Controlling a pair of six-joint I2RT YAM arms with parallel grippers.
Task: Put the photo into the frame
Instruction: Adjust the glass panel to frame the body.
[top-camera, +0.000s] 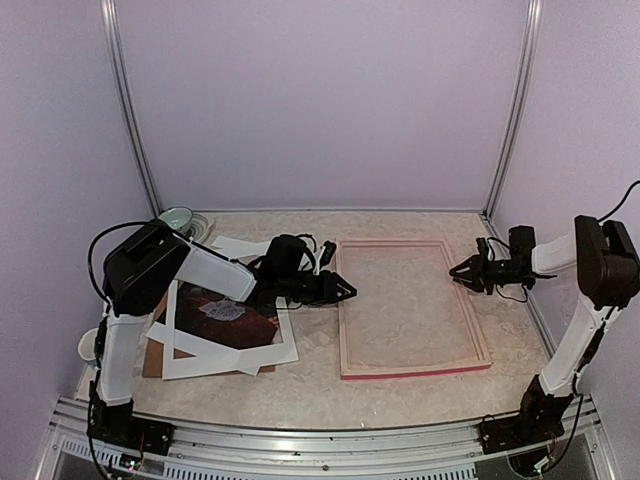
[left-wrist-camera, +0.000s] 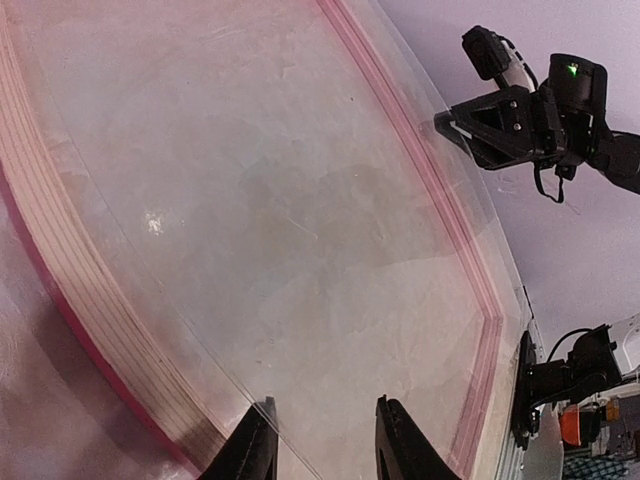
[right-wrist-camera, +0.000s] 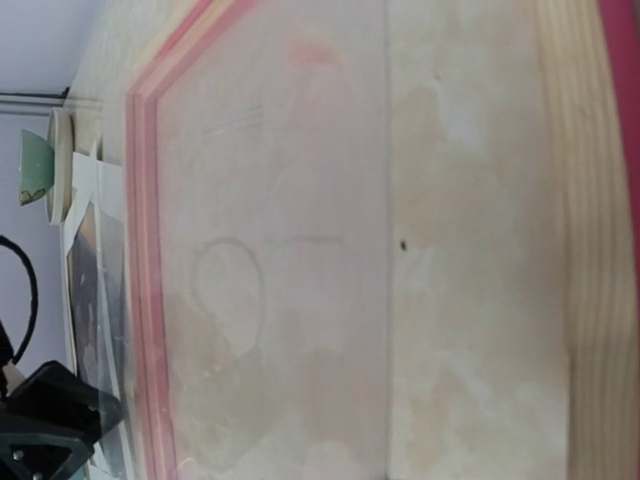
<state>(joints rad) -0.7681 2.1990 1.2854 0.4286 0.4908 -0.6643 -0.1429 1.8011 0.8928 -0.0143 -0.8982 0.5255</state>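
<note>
The frame (top-camera: 415, 371) lies flat mid-table, pale wood face up with pink edges; a clear pane shows above it in the left wrist view (left-wrist-camera: 90, 300). The photo (top-camera: 225, 310), dark reddish-brown, lies at the left under a white mat (top-camera: 230, 352). My left gripper (top-camera: 348, 291) hovers at the frame's left rail. In its wrist view it (left-wrist-camera: 330, 440) is part open, with the pane's edge between its fingers. My right gripper (top-camera: 456, 270) hovers over the frame's right rail near the far corner. Its fingers are out of its wrist view, which shows the frame (right-wrist-camera: 585, 250).
A plain brown backing board (top-camera: 152, 360) sticks out under the mat. A pale green cup (top-camera: 178, 217) stands at the back left. Walls enclose the table on three sides, and a metal rail runs along the near edge.
</note>
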